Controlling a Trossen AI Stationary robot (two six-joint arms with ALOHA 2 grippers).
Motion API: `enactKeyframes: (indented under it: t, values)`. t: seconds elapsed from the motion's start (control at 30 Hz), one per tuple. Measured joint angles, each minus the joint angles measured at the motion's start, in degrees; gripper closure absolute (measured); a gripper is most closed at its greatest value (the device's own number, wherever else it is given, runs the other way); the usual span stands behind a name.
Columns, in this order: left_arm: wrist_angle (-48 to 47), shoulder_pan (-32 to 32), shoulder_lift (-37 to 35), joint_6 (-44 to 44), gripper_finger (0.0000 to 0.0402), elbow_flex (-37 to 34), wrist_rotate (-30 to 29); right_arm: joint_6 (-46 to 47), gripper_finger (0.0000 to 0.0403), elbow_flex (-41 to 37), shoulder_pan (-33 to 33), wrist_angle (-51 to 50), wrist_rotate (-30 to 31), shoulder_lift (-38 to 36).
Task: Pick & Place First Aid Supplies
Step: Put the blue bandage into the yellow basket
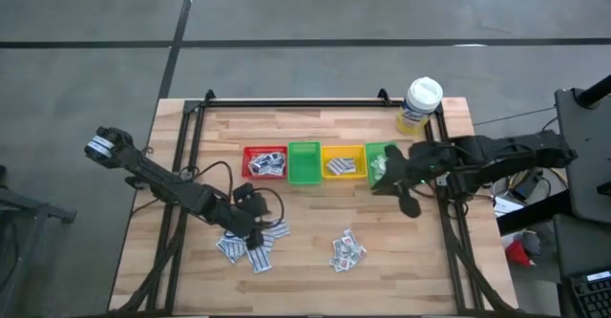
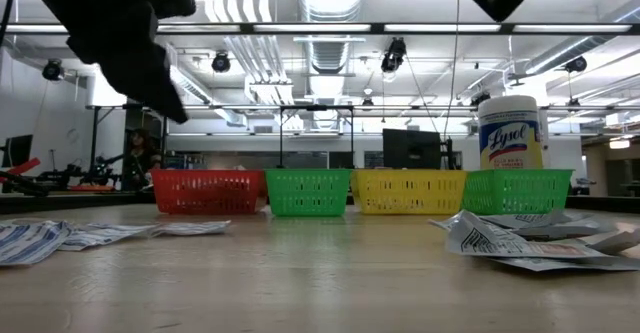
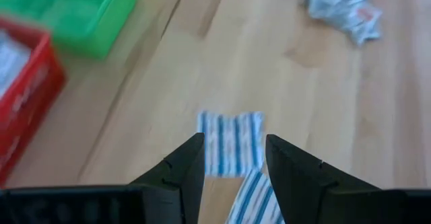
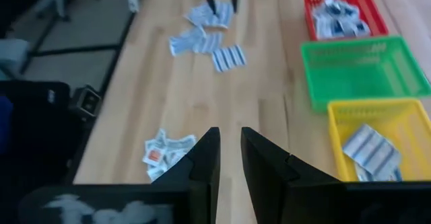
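Blue-striped white packets (image 1: pixel 250 243) lie loose on the wooden table at the near left. My left gripper (image 1: pixel 250 221) hangs open just above them. In the left wrist view one striped packet (image 3: pixel 230 143) lies flat below and beyond the fingertips, untouched. A second heap of white packets with orange print (image 1: pixel 347 251) lies near the middle front. My right gripper (image 1: pixel 382 180) is raised near the right-hand green bin (image 1: pixel 380 160). Its fingers (image 4: pixel 230 140) stand a narrow gap apart with nothing between them.
Four small bins stand in a row mid-table: red (image 1: pixel 264 162) with packets inside, green (image 1: pixel 304 163), yellow (image 1: pixel 344 162) with packets, and the right-hand green one. A white-capped bottle with a yellow label (image 1: pixel 420 103) stands at the far right. Black frame rails run along the table sides.
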Motion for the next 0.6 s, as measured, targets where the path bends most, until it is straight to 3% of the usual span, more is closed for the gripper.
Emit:
enactKeyframes:
  t: [0.23, 0.6]
  values:
    - [-14.1, 0.0, 0.0, -17.5, 0.0248, 3.1, 2.3, 0.2, 0.0341, -9.4, 1.1, 7.7, 0.2, -8.7]
    - [-16.1, -0.1, 0.8, -37.5, 0.0248, 3.5, 12.0, 0.3, 0.0346, -14.9, 1.1, 10.3, 0.6, -13.5]
